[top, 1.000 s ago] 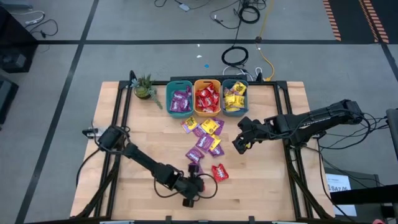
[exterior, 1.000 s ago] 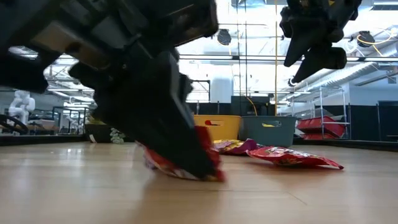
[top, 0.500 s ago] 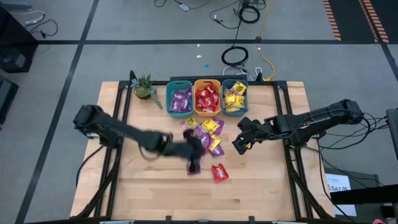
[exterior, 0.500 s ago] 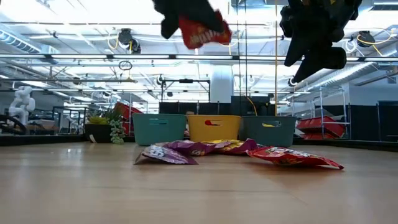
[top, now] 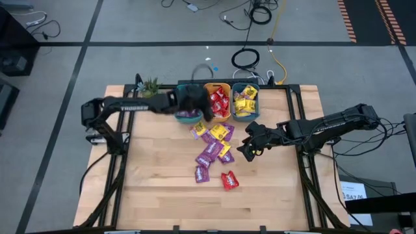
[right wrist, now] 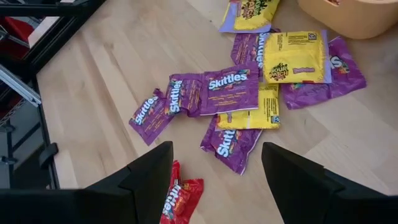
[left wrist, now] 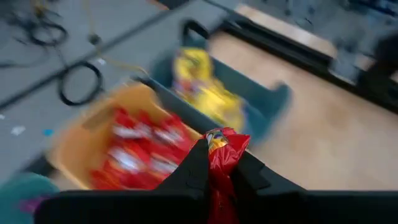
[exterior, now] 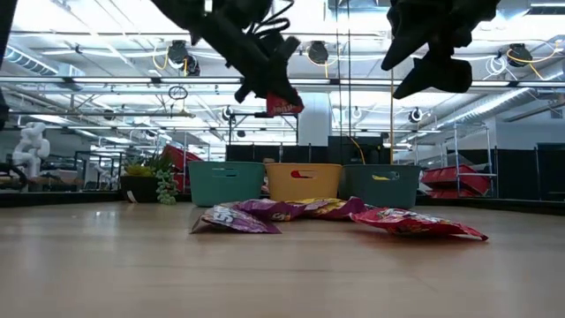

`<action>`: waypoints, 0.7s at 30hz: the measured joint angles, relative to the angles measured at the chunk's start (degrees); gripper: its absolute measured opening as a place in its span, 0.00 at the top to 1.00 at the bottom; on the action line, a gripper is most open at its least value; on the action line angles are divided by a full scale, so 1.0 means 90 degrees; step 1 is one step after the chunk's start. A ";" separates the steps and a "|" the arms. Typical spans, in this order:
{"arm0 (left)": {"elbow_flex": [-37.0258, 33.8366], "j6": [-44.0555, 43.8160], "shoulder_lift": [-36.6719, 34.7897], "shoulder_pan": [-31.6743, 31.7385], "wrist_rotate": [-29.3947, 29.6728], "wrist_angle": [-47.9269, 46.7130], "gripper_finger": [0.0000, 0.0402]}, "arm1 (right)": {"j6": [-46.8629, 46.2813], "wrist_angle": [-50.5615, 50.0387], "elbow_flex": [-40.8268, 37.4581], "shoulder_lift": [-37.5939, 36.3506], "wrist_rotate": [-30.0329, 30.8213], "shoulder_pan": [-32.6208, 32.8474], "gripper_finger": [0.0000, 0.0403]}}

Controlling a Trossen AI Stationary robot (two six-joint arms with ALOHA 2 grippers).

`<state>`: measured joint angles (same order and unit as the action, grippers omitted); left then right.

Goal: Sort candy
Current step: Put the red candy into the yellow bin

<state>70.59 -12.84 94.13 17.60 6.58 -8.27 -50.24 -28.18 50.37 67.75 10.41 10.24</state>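
— So, how much room is there on that table (top: 156, 195)?

— Plenty. The near half is bare wood, and both side edges are clear; the loose candy (top: 214, 144) sits in a cluster at the middle, with one red packet on the table (top: 229, 180) lying nearest.

— And the bins?

— Three in a row along the far edge: a teal bin (top: 185, 116) with purple packets, an orange bin (top: 220, 104) with red ones, a second teal bin (top: 246, 101) with yellow ones.

— The arms?

— The left gripper (top: 200, 107) hangs over the orange bin, fingers pinched on a red packet (left wrist: 219, 163). The right gripper (top: 246, 148) hovers right of the cluster, jaws spread wide, holding nothing.
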 joint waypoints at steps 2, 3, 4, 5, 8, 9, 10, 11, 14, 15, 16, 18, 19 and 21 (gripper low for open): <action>0.0000 0.0223 0.0049 0.0343 -0.0017 0.0262 0.91 | -0.0008 0.0002 0.0000 0.0000 0.0000 0.0000 0.41; 0.0002 0.0371 0.0088 0.0485 -0.0061 0.0444 0.89 | -0.0067 0.0006 0.0000 0.0000 0.0000 0.0000 0.41; 0.0002 0.0521 0.0113 0.0635 -0.0187 0.0508 0.86 | -0.0171 0.0007 0.0000 0.0000 0.0005 0.0000 0.41; 0.0006 0.0648 0.0154 0.0766 -0.0370 0.0509 0.83 | -0.0279 0.0005 0.0000 0.0000 0.0011 0.0000 0.41; 0.0250 0.0851 0.0380 0.1104 -0.1044 0.0332 0.74 | -0.0528 0.0012 0.0000 0.0000 0.0089 0.0000 0.41; 0.0307 0.0887 0.0459 0.1188 -0.1204 0.0148 0.72 | -0.0617 0.0012 0.0000 0.0000 0.0189 0.0000 0.41; 0.0363 0.0993 0.0556 0.1252 -0.1300 0.0084 0.70 | -0.0693 0.0014 0.0000 0.0000 0.0306 0.0000 0.41; 0.0419 0.1106 0.0633 0.1296 -0.1363 0.0072 0.68 | -0.0750 0.0020 0.0000 0.0000 0.0413 0.0000 0.41; 0.0586 0.1502 0.0735 0.1372 -0.1427 -0.0088 0.66 | -0.0954 0.0024 0.0000 0.0000 0.0663 -0.0005 0.41; 0.0650 0.1647 0.0746 0.1380 -0.1430 -0.0099 0.65 | -0.0995 0.0019 0.0000 0.0000 0.0711 -0.0005 0.41; 0.0694 0.1772 0.0745 0.1389 -0.1428 -0.0190 0.65 | -0.1011 0.0022 0.0000 0.0000 0.0774 -0.0002 0.41; 0.0759 0.1881 0.0747 0.1394 -0.1428 -0.0251 0.65 | -0.1056 0.0033 0.0000 0.0000 0.0830 -0.0005 0.41; 0.0783 0.1922 0.0748 0.1394 -0.1430 -0.0254 0.65 | -0.1101 0.0033 0.0000 0.0000 0.0831 -0.0005 0.41; 0.0847 0.1969 0.0722 0.1394 -0.1427 -0.0307 0.65 | -0.1179 0.0030 0.0000 0.0000 0.0834 -0.0005 0.41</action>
<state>78.21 4.89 100.63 30.15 -6.26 -11.03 -60.85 -27.92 50.37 67.75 17.92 10.19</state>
